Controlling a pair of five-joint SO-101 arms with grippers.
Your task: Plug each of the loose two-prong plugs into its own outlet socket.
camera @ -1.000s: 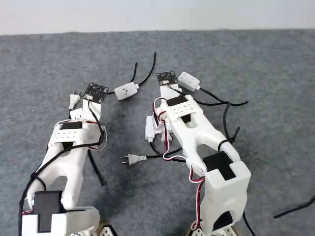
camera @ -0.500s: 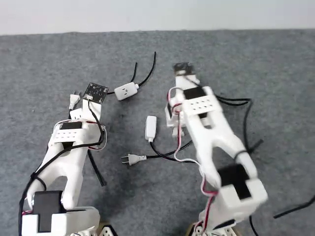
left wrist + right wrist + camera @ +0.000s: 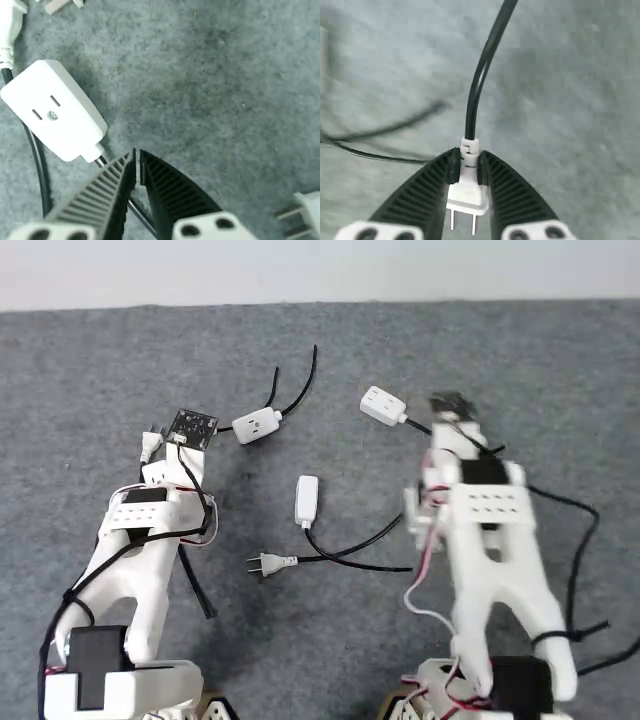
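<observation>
White plug (image 3: 467, 192) sits clamped in the right gripper (image 3: 466, 156), while the left gripper (image 3: 137, 159), pressed together, hangs by a socket (image 3: 55, 110) toward the surface's (image 3: 560, 360) left edge.

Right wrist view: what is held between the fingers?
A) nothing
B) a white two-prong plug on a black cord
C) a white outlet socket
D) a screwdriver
B: the right gripper is shut on the white two-prong plug, whose prongs stick out bare and whose black cord runs away over the carpet.
</observation>
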